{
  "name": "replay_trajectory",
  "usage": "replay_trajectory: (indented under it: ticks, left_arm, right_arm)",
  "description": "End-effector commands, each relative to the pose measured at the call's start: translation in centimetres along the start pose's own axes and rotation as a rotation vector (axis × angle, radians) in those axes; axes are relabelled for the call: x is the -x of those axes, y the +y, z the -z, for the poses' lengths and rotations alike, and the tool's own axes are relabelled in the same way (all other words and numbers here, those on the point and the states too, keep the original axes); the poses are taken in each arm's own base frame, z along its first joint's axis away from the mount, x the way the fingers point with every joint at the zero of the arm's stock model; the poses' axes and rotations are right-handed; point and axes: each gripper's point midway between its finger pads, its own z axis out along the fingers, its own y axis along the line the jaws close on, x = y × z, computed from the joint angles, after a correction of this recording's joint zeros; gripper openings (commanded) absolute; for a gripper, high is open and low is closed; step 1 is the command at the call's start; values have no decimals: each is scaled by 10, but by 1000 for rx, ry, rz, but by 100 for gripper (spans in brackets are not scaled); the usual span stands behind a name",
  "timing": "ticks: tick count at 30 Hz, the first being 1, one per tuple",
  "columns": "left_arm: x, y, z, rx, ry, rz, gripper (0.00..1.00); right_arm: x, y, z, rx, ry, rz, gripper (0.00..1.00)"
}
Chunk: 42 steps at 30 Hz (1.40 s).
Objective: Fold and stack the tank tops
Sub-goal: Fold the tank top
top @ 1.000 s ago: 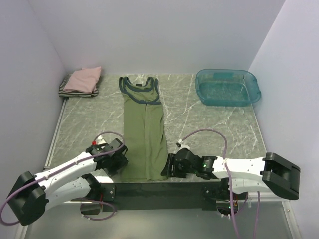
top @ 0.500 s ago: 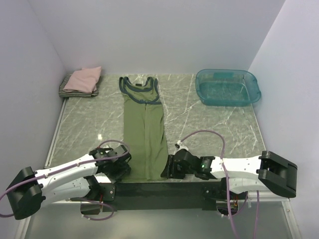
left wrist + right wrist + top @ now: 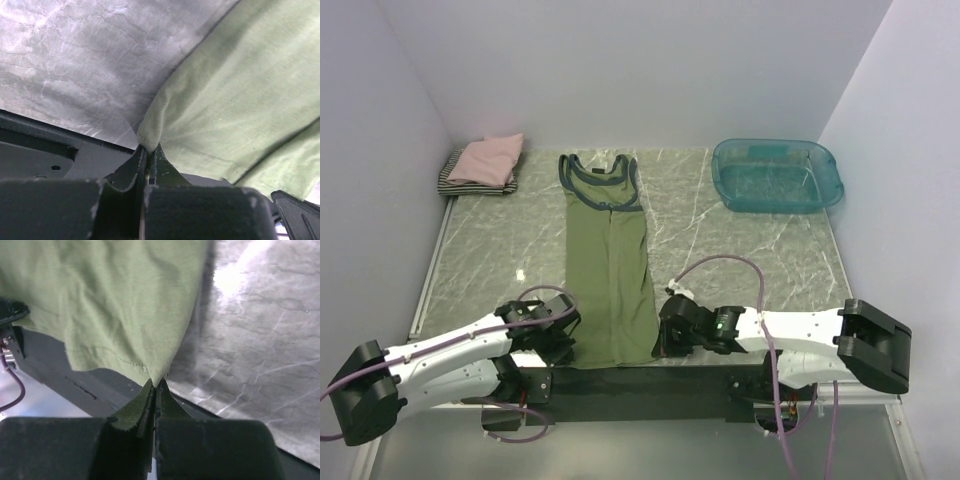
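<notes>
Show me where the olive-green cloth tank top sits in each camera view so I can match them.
Top external: the olive-green cloth tank top lies lengthwise mid-table, straps far, hem near.
Left wrist: it fills the right side; the left hand pinches a hem corner.
Right wrist: it fills the upper left; the right hand pinches the other hem corner.
Shared landmark: the grey marbled table top, in all three.

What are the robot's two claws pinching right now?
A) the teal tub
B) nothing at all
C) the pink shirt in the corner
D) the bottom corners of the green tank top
D: the wrist views show the left gripper and the right gripper each shut on a hem corner of the olive-green tank top.
</notes>
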Motion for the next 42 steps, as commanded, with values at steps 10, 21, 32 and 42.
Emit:
replay_trajectory:
  ticks: [10,21,32,42]
  left_arm:
    - [-16,12,30,14,57,-63,1]
    - [37,-57,80,-162,-164,-90,1]
    - [171,-173,88,-299,-316,-42,1]
    - [252,-229,52,-302,-323,32,1]
  right_arm:
    - [-20,29,46,25,54,118,0]
    - [34,38,51,-44,-9,115,0]
    - [196,64,49,-53,-211,90,0]
    - [279,50,-10,-113,-182,41,0]
